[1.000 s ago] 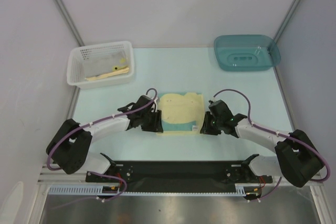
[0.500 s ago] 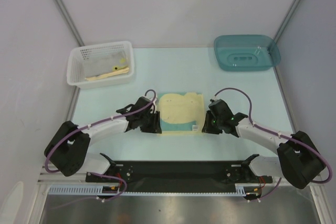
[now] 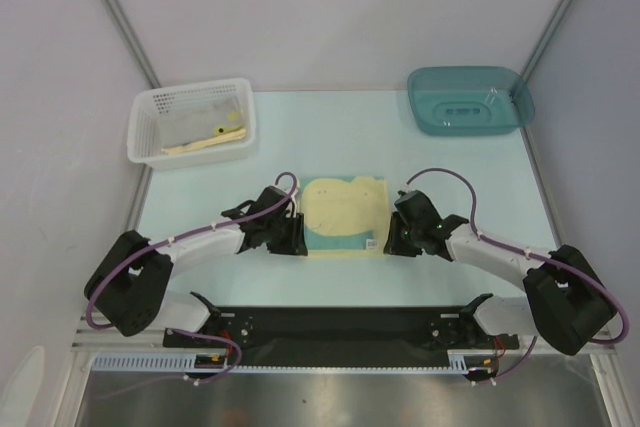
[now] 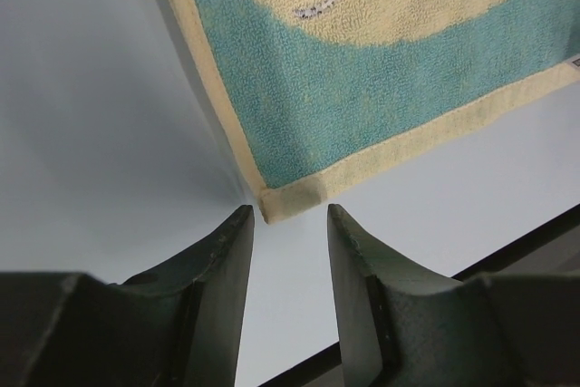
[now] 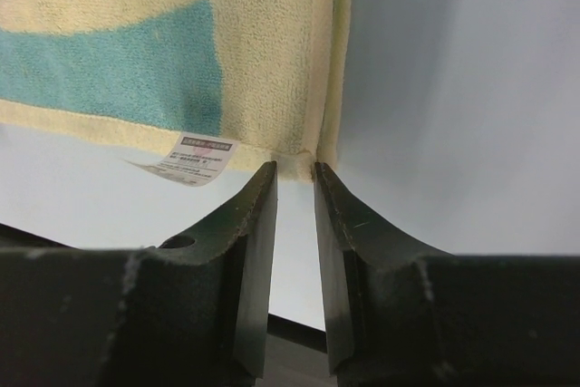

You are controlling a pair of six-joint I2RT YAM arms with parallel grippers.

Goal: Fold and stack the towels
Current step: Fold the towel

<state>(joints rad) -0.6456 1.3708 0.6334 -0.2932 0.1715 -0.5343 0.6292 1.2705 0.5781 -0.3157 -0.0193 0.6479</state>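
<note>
A yellow towel (image 3: 345,215) with a teal patch lies flat in the middle of the table. My left gripper (image 3: 297,243) is at its near left corner. In the left wrist view the jaws (image 4: 290,217) stand open, with the towel's corner (image 4: 281,201) just at the fingertips. My right gripper (image 3: 390,244) is at the near right corner. In the right wrist view its jaws (image 5: 296,169) stand a narrow gap apart, with the towel's hemmed corner (image 5: 313,147) at the tips, beside a white label (image 5: 195,151).
A white basket (image 3: 140,132) at the back left holds a grey towel (image 3: 195,117) and a yellowish one. A teal tub (image 3: 470,100) stands at the back right. A black rail (image 3: 340,322) runs along the near edge.
Both grippers have crept slightly outward at the towel's near corners. The towel has not moved.
</note>
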